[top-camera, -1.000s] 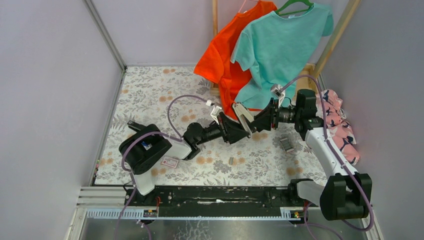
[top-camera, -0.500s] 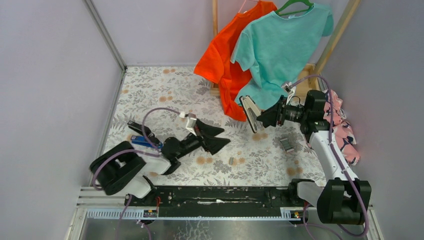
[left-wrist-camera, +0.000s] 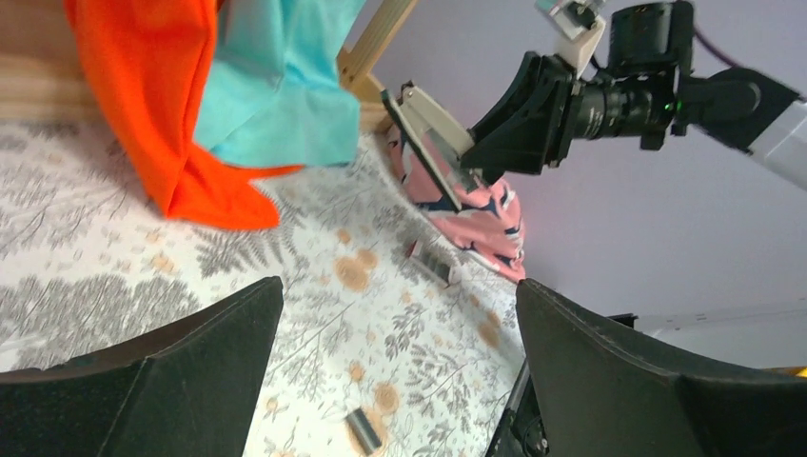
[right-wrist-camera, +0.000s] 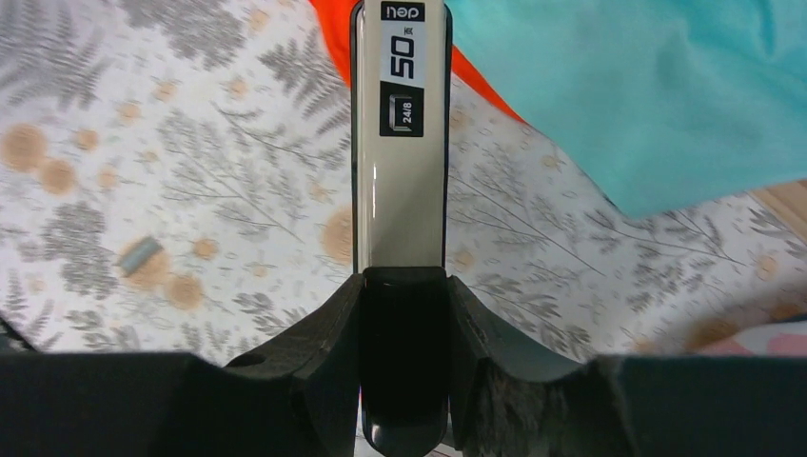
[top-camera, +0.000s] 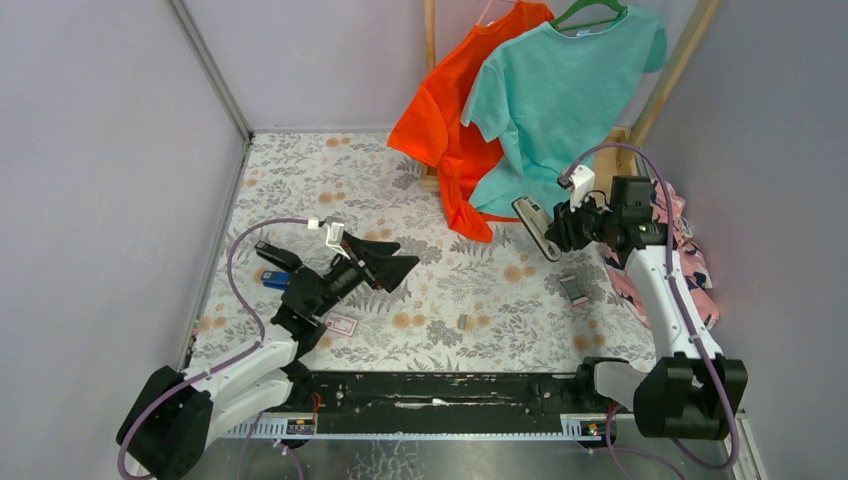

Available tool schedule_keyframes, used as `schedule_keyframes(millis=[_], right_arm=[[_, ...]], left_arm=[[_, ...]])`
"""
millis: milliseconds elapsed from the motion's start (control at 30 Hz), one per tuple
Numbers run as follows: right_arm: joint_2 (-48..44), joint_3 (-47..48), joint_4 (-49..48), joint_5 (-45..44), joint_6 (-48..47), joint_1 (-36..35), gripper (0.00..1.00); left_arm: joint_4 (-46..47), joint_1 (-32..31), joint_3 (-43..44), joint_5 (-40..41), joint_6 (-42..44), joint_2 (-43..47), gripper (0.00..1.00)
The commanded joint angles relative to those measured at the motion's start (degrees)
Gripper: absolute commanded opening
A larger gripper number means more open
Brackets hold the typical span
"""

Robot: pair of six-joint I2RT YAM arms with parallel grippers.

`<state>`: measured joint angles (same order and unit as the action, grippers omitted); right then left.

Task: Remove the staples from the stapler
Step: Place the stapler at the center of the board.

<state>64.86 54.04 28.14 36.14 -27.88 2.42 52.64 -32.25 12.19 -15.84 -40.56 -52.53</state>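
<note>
Staples (top-camera: 463, 321) lie on the table (top-camera: 300, 180) near the bases. The left gripper (top-camera: 405, 254) hangs splayed, empty. Farther right, the right gripper (top-camera: 553, 232) clamps the stapler (top-camera: 533, 220) aloft; whether any strips are inside is unclear. Lower it to the table at the right, below the teal shirt, and open the right gripper to let it go.
</note>
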Motion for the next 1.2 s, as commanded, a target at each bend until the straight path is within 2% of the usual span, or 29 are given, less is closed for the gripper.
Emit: schedule_keyframes(millis=[0,100,233,600,667,733,800,867,933,1067,1167], right_arm=[[4.5,5.3,-0.1,-9.6,-7.2,0.2,0.0],[8.0,5.3,-1.9,-15.6,-9.7,0.2,0.0],[11.8,5.5,-3.1,-19.2,-12.1,0.2,0.01],[22.9,7.0,-5.1,-22.4,-15.8,0.2,0.08],[24.5,7.3,-5.4,-22.5,-16.2,0.2,0.16],[25.7,7.2,-5.6,-23.3,-17.4,0.2,0.33],[26.4,7.7,-5.0,-24.6,-18.4,0.2,0.57],[25.9,8.9,-3.8,-23.9,-18.4,0.3,0.69],[24.4,10.5,-1.0,-21.6,-17.5,0.3,0.74],[20.0,16.5,7.5,-10.7,-14.6,0.3,0.75],[16.5,20.2,13.5,2.0,-11.7,0.3,0.75]], left_arm=[[-11.3,1.1,0.7,0.3,-0.6,2.8,1.0],[-10.4,1.5,-1.2,1.2,-1.7,3.3,1.0],[-8.6,2.1,-2.2,0.4,-3.0,2.9,1.0],[-11.3,3.1,-2.4,0.2,-3.8,2.2,1.0],[-11.6,3.1,-2.6,0.3,-3.8,2.8,1.0],[-11.8,3.2,-2.8,0.6,-4.0,3.3,1.0],[-11.3,3.1,-3.1,1.1,-4.5,3.7,1.0],[-10.1,3.2,-3.3,1.0,-4.7,3.7,1.0],[-9.5,3.2,-2.8,0.4,-4.7,3.5,1.0],[-10.4,3.2,-1.2,-1.9,-4.0,3.3,1.0],[-19.5,3.2,2.2,-3.2,-0.1,4.1,1.0]])
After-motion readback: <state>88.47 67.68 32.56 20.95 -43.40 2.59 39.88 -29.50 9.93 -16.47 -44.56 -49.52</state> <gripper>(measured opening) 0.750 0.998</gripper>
